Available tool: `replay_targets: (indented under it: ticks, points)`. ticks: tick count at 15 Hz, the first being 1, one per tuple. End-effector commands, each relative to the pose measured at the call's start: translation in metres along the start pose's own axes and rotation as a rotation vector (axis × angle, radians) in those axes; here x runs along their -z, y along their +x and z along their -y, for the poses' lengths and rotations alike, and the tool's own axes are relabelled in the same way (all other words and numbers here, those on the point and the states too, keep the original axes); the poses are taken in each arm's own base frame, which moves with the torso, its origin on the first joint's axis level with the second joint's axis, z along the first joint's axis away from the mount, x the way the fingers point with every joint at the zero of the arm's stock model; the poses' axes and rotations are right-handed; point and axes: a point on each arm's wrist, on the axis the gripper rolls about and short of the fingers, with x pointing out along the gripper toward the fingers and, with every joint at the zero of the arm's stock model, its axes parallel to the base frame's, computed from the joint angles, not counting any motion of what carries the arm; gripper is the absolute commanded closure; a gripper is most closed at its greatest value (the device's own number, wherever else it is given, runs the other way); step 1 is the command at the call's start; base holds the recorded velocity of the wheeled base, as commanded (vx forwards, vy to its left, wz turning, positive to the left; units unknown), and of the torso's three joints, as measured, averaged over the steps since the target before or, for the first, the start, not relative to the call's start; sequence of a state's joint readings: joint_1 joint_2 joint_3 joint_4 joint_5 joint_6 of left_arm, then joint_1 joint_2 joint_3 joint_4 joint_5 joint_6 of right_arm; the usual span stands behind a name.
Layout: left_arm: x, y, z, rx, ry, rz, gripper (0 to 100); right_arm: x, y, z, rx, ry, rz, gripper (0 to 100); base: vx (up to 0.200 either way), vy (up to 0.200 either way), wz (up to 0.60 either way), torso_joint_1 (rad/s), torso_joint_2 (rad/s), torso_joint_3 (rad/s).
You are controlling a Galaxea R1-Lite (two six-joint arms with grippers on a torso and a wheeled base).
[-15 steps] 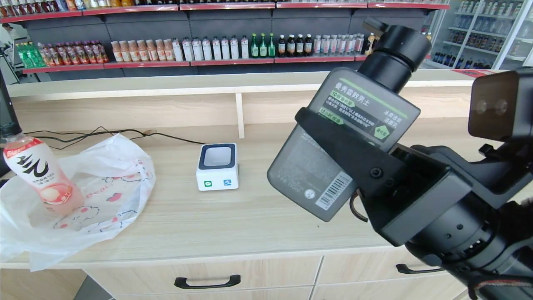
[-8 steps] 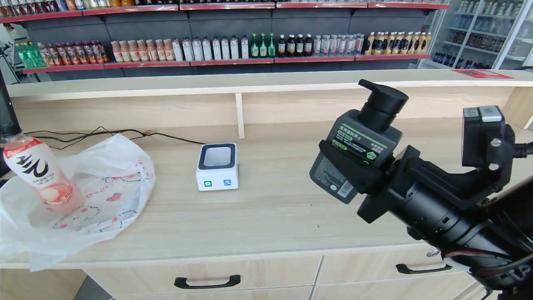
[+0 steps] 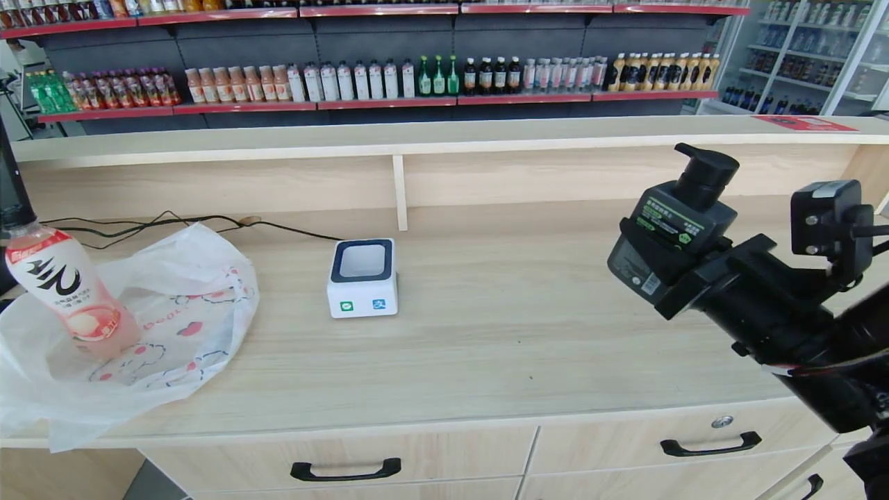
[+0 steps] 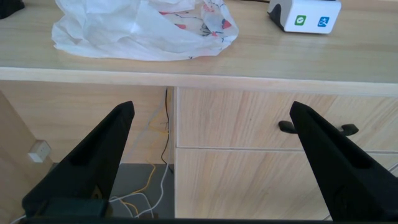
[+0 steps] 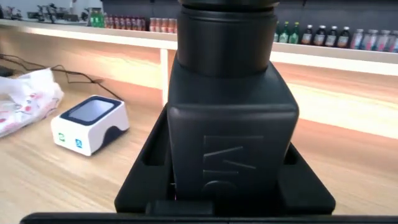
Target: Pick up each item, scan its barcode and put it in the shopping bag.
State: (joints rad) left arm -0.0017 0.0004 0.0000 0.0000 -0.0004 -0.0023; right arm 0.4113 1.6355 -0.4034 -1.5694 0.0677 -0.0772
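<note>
Swinging the pump bottle, clamped in the right gripper, out to 3 o'clock of the barcode scanner. Leaves scanning undone; keeps left gripper fingers apart.

Pump bottle looks matt plastic, counter smooth wood-grain, shopping bag thin crinkled plastic.

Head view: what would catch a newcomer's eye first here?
The right gripper, raised over the right end of the counter, is shut on a dark pump bottle with its barcode label showing. Next come the white scanner mid-counter and, at the left end, a tilted pink drink bottle with its base in the white shopping bag.
</note>
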Motion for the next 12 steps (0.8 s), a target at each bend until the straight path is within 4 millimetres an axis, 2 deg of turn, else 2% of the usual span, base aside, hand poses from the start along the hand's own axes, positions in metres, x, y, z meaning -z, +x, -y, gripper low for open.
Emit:
replay_targets:
  ticks: [1,3,8,10,12]
  points:
    - [0.0,0.0,0.0,0.001,-0.001,0.002,0,0.001,-0.002,0.013,0.063,-0.016,-0.007,100,0.0,0.0,0.0,0.0,0.0,0.0]
    - [0.0,0.0,0.0,-0.001,-0.001,0.002,0,0.003,-0.005,0.013,0.065,-0.015,-0.021,100,0.0,0.0,0.0,0.0,0.0,0.0]
    - [0.0,0.0,0.0,-0.001,-0.004,0.0,0,0.004,-0.004,0.013,0.062,-0.01,-0.022,100,0.0,0.2,0.0,0.004,0.0,0.0]
    - [0.0,0.0,0.0,-0.001,-0.004,0.0,0,-0.002,0.003,0.014,0.066,0.013,0.015,100,0.0,0.2,0.0,0.0,0.0,0.002]
    - [0.0,0.0,0.0,-0.001,-0.004,0.0,0,0.001,0.006,0.013,0.061,0.019,0.008,100,0.0,0.2,0.0,0.005,0.0,0.0]
